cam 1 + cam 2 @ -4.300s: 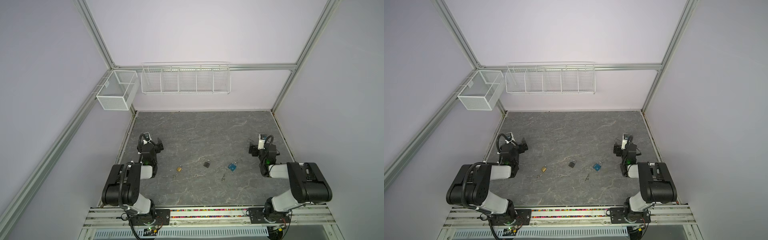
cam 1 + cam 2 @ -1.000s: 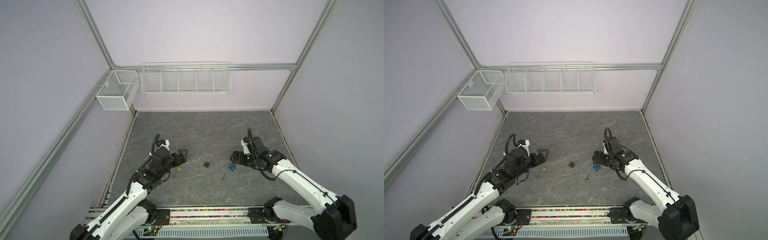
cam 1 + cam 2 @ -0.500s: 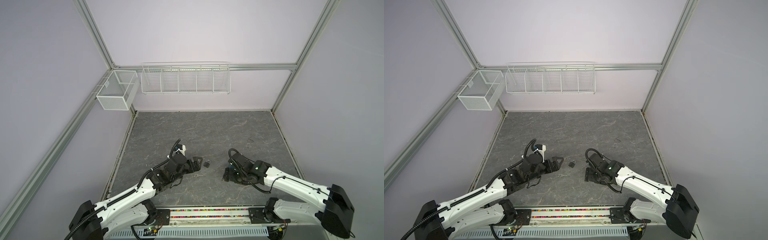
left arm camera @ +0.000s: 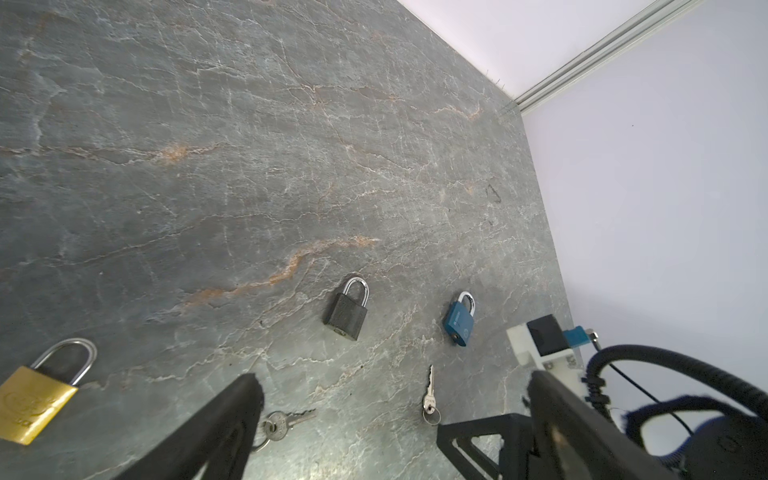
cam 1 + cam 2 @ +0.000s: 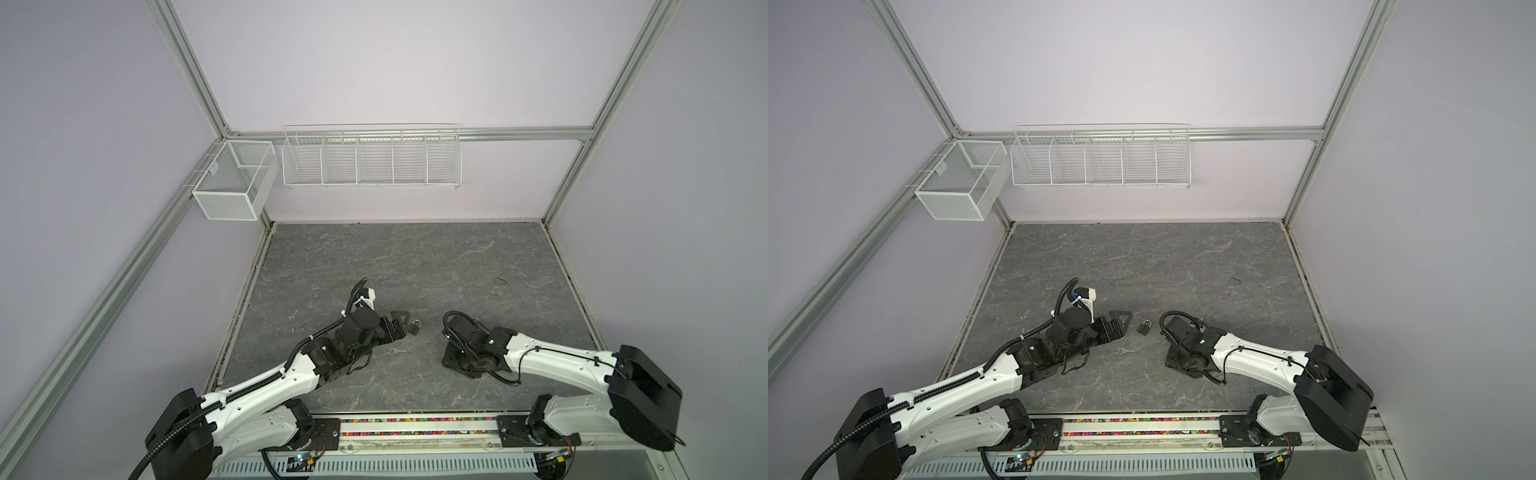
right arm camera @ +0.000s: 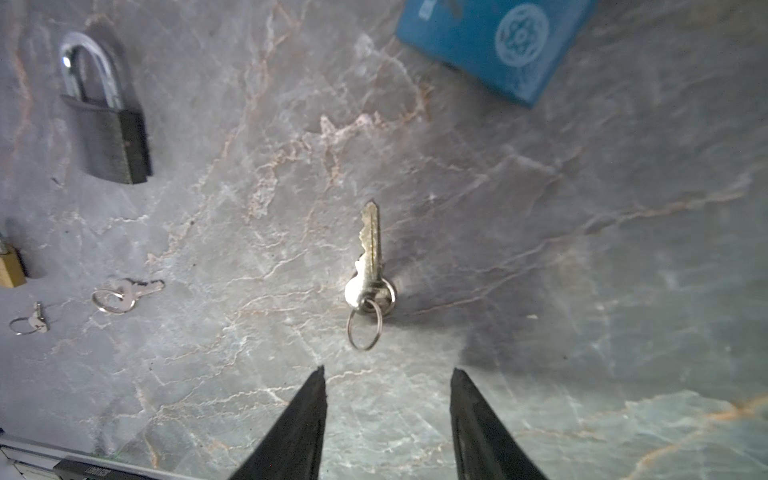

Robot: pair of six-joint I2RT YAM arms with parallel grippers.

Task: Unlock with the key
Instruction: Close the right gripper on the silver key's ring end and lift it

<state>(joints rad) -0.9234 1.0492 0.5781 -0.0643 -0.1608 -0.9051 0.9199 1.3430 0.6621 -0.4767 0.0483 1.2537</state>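
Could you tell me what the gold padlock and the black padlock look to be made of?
Gold padlock: probably brass, given the brushed yellow sheen on its body; the shackle looks like polished steel.
Black padlock: matte, finely textured black body, likely coated or plastic-covered metal, though I cannot tell which; its bright, mirror-like shackle is probably chromed steel.

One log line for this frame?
phase: pre-grasp | left gripper: open, empty, facing black padlock | right gripper: open, empty, short of key near blue padlock | key: on table

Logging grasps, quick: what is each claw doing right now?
Left claw: open, holding nothing.
Right claw: open, empty; the key lies just ahead of it.
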